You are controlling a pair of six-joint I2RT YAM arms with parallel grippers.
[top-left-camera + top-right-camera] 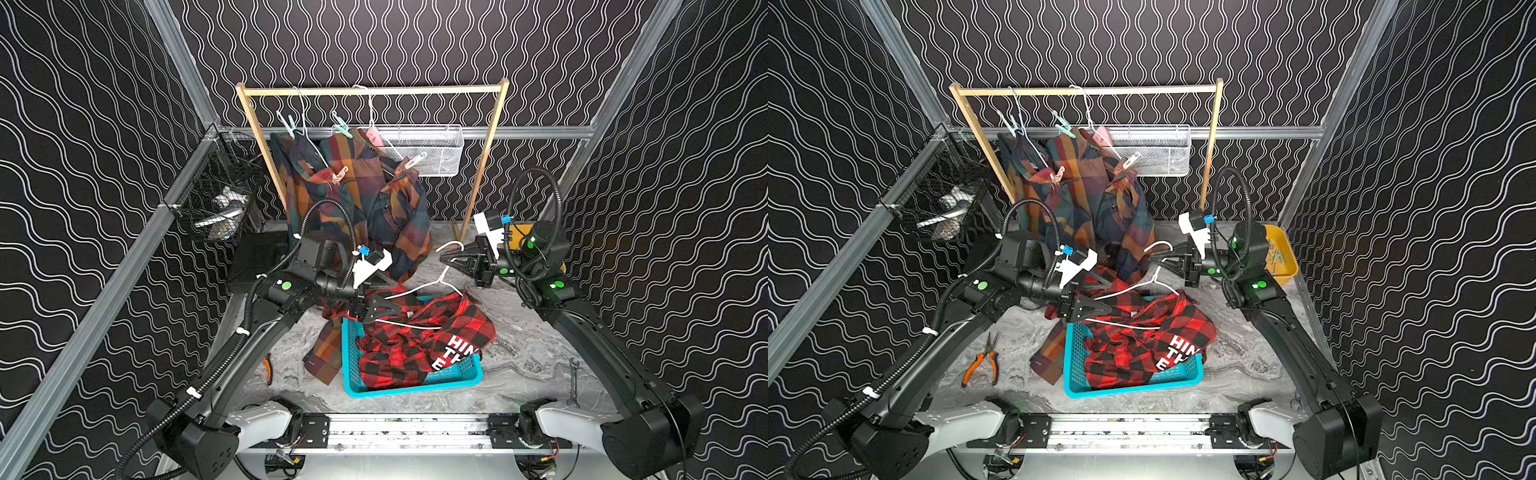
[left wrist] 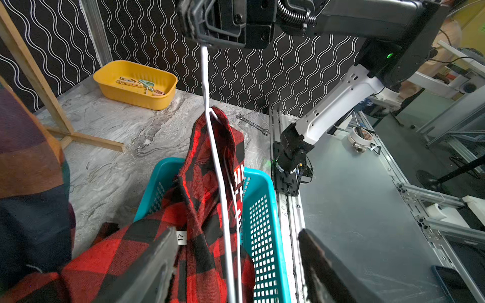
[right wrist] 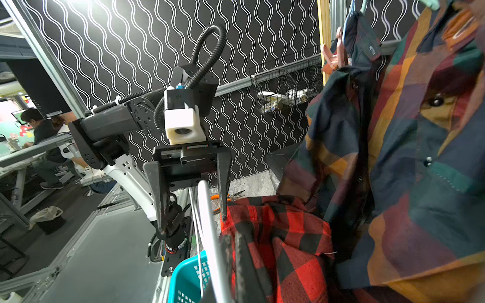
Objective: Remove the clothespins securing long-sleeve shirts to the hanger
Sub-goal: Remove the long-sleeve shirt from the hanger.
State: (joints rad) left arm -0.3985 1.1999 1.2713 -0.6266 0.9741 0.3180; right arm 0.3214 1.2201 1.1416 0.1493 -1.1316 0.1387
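Nearest to me, the red-and-black check shirt [image 1: 399,353] lies heaped in the teal basket [image 1: 457,376]. Its collar is draped over the white wire hanger [image 1: 419,286], and I see no peg on it. My left gripper [image 1: 397,296] stands wide open with the hanger's wire between its jaws, gripping nothing. My right gripper [image 1: 444,255] is closed tightly on the hanger's neck, I think to lift it free. Farther back, mint, pink and cream clothespins [image 1: 341,126] fasten the two multicolour check shirts [image 1: 374,199] on the wooden rack [image 1: 374,89].

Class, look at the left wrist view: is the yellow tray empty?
No, several clothespins lie inside the yellow tray.
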